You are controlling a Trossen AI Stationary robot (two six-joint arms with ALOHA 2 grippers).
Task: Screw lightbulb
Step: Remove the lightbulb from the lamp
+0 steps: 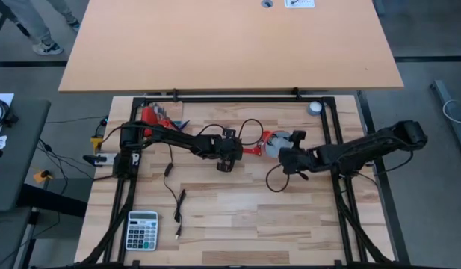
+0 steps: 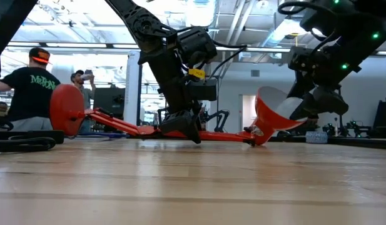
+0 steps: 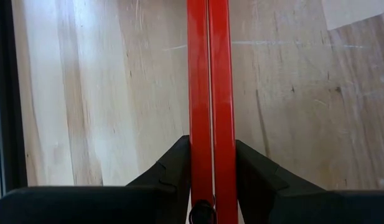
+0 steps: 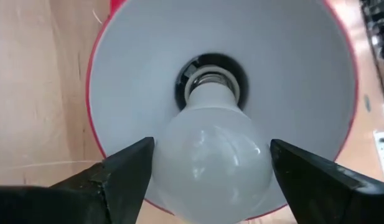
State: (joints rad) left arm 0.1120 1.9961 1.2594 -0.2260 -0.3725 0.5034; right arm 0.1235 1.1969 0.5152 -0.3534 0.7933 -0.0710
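Inside red shade (image 4: 223,62), lightbulb (image 4: 210,162) sits between spread right gripper (image 4: 210,177) fingers.

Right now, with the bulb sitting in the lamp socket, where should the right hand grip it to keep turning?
Grip the lightbulb across its widest round part, coming straight in along the shade's axis from the open mouth. The screw base is already in the socket, and the right hand stands open either side of the globe, so closing there looks best.

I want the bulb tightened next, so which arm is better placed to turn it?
The right. Its claw is open around the lightbulb, whose base sits at the socket inside the lamp shade. The left claw is shut on the red lamp arm, steadying it.
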